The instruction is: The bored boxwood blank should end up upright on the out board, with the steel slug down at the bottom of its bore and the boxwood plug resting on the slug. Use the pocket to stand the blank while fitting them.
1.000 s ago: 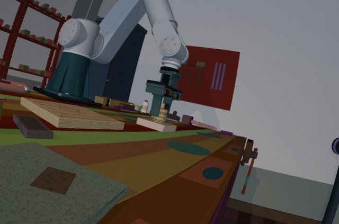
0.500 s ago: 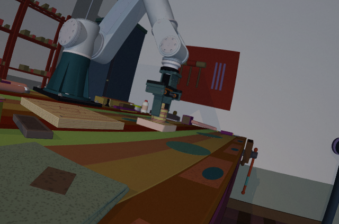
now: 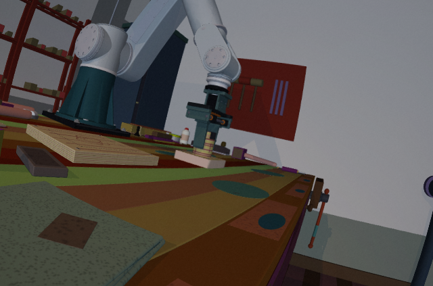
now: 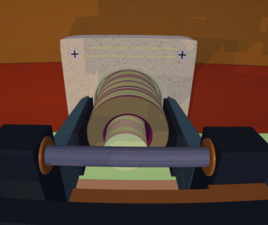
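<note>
My gripper reaches straight down over the pale pocket block at mid-bench. The bored boxwood blank, a tan cylinder with purple rings, stands upright in the pocket and is clamped between my fingers. The boxwood plug, pale with green bands, sits inside the blank's bore. The steel slug is hidden from me. The large plywood out board lies to the left, near the robot base.
A dark shallow tray lies in front of the plywood board. A grey-green mat covers the near left corner. A glue bottle and a mallet lie behind the pocket. The bench edge with a vise handle runs on the right.
</note>
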You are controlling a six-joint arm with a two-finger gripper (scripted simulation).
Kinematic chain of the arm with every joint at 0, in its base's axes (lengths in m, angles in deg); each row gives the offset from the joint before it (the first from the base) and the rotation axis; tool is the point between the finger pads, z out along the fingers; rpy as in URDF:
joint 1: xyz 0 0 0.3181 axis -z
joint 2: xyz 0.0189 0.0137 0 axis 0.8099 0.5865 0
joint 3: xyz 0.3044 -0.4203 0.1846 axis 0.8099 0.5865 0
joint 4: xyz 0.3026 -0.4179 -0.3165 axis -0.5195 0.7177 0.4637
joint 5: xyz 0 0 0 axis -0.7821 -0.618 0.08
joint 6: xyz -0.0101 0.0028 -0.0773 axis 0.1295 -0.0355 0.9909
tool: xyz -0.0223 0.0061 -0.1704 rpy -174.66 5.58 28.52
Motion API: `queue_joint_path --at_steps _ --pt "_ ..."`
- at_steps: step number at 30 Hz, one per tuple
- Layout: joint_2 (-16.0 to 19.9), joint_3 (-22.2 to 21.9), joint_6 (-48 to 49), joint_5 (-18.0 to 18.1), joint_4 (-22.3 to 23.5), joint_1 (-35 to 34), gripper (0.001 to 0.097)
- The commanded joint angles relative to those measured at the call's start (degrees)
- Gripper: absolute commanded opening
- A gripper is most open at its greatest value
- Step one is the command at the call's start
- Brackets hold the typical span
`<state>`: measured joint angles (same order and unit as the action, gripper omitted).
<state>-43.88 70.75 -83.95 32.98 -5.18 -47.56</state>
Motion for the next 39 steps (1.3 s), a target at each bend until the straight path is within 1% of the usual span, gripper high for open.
queue_joint_path --at_steps 1,6,7,20,39 --pt "0.0 0.0 0.0 0.0 0.0 0.0 0.0138" --pt "0.0 0.0 0.0 0.0 0.0 0.0 0.0038" --pt "0.0 0.0 0.0 0.0 0.0 0.0 0.0033" --pt "-0.3 0.0 0.0 -0.2 0.0 0.0 0.0033" --pt "-2.9 0.0 0.0 -2.8 0.0 0.0 0.0033"
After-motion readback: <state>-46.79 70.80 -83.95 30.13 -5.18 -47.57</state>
